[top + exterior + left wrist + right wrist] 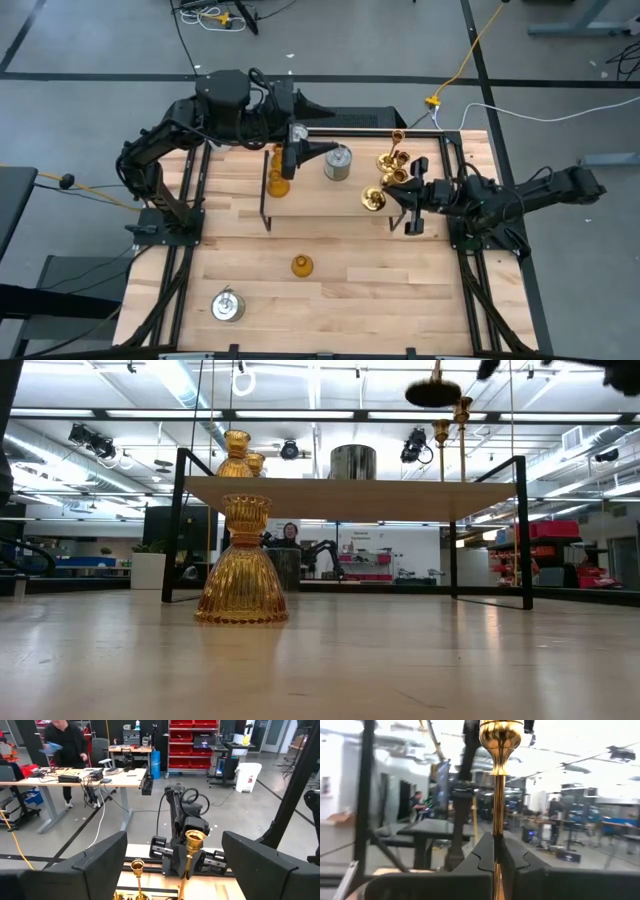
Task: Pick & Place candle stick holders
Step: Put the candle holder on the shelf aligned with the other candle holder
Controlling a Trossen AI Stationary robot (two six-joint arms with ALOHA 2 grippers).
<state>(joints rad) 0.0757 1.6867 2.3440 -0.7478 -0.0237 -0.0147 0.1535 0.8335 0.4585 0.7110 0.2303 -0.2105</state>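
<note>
Right wrist view: your right gripper [496,851] has its two fingers pinched on the thin stem of a gold candle stick holder [499,780], stem passing straight up between the pads, cup end well clear above them. Long axis of the held piece runs in line with the finger slot, so any set-down turns on keeping that stem plumb.

High view: right gripper [412,205] sits at the right end of the wooden rack [310,195], just beside the other gold holders [392,160] on the shelf. Left gripper [298,150] hovers over the rack's left part, near the amber holders [277,178] and the silver can-shaped holder [339,163]; left wrist view shows its fingers spread, nothing between them.

Still on the table: one amber holder [301,265] mid-board, one silver holder [227,305] at the near left. Judgement: your left arm is the nearer one for both.
</note>
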